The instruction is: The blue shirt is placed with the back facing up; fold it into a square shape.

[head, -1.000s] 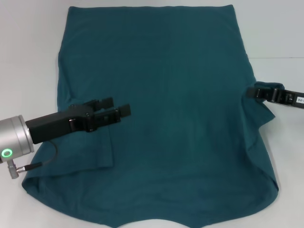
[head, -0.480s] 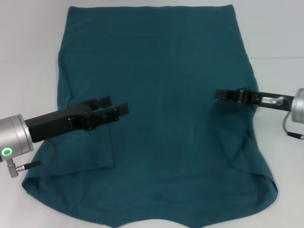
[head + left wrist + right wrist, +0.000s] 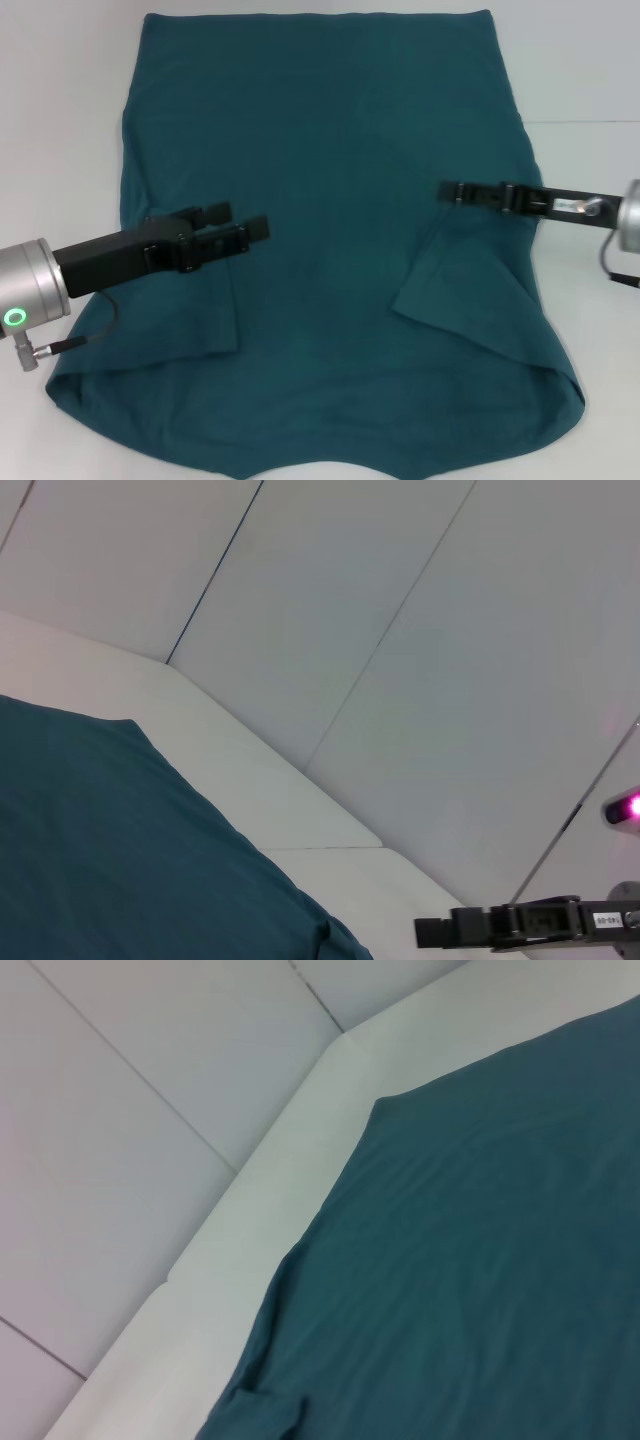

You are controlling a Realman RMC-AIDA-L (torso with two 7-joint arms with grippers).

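Spread flat across the white table (image 3: pixel 60 120): the blue shirt (image 3: pixel 330 180), plain back up, straight hem along the far edge, curved edge toward the near edge. No lettering readable on the cloth. Both sleeves lying folded inward onto the body, one flap by the left edge, one triangular flap by the right.

Over the left flap, just above the cloth: the left gripper (image 3: pixel 240 232), fingers parted wide, nothing between them. Over the right side, above the folded sleeve: the right gripper (image 3: pixel 448 191), thin and edge-on, whether open or closed impossible to tell, no cloth seen hanging from it. On its body a small white label, print too small to read.

Bare table strips along the left and right edges; wider room at the far right corner. Pale panelled wall (image 3: pixel 400 630) behind the far edge.
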